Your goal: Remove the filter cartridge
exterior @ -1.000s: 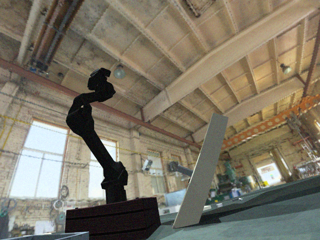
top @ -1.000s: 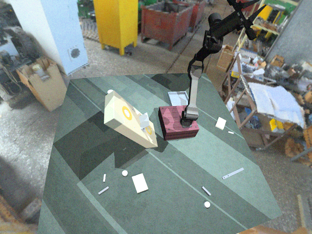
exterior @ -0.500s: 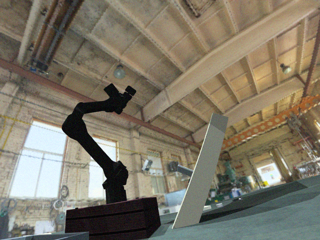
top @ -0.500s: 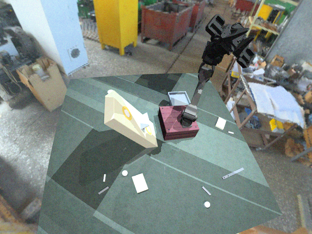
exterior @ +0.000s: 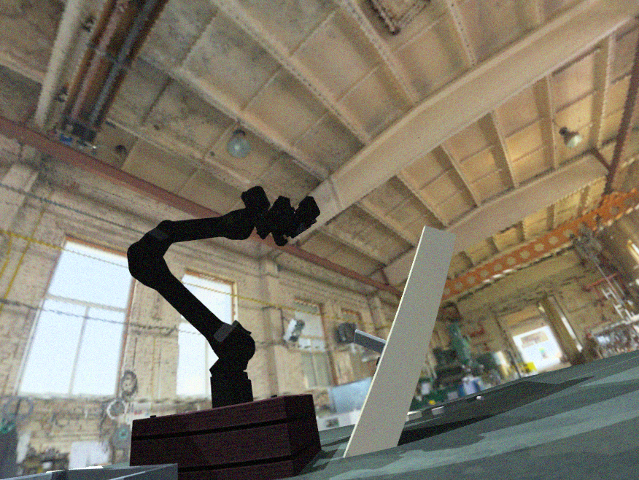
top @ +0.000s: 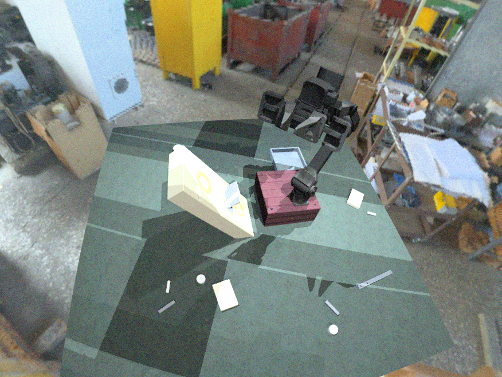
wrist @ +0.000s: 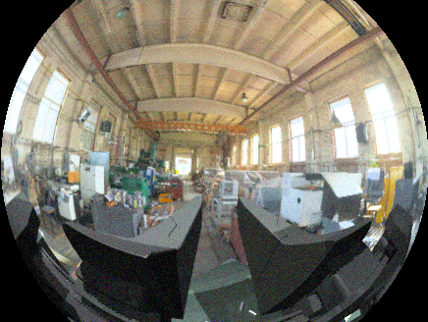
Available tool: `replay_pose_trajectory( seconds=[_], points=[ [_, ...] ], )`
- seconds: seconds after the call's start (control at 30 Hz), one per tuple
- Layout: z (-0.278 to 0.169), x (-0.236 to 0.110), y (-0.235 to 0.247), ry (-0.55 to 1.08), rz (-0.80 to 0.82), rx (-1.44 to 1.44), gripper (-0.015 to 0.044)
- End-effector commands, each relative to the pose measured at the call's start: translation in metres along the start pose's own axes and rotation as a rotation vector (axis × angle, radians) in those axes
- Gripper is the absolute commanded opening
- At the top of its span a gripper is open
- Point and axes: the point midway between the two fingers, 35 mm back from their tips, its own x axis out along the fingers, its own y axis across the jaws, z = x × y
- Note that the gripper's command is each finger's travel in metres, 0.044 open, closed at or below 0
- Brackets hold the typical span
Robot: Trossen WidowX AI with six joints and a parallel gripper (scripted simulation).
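The cream service panel (top: 211, 211) (exterior: 405, 341) leans left of the arm's base. In the top view its face shows a yellow ring with a pale round centre (top: 204, 182), which looks like the cartridge in its place; its slots are too small to make out. A second yellow ring (top: 240, 209) is partly hidden behind a pale blue flap (top: 232, 193) (exterior: 369, 340). The grey-blue tray (top: 285, 148) (exterior: 160, 472) stands behind the base block, with no cartridge visible in it. My gripper (wrist: 220, 202) is raised high, far from panel and tray, partly open with nothing between the fingers.
The arm stands on a dark red wooden block (top: 272, 190) (exterior: 222, 439) between panel and tray. A white cap (top: 200, 278), a cream slab (top: 225, 294) and a grey bar (top: 375, 279) lie on the table. Another cream slab (top: 355, 199) lies right of the block.
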Motion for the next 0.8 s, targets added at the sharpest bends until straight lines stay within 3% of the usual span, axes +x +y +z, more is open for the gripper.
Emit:
replay_pose_trajectory(
  seconds=[0.0, 0.23, 0.53, 0.77],
  points=[
    [-0.052, 0.002, -0.04, 0.151, -0.164, 0.089, 0.0112],
    [-0.143, -0.034, -0.115, 0.388, -0.525, 0.27, 0.0112],
    [-0.238, -0.132, -0.179, 0.611, -1.03, 0.511, 0.0112],
    [-0.244, -0.141, -0.182, 0.625, -1.07, 0.529, 0.0112]
  ],
)
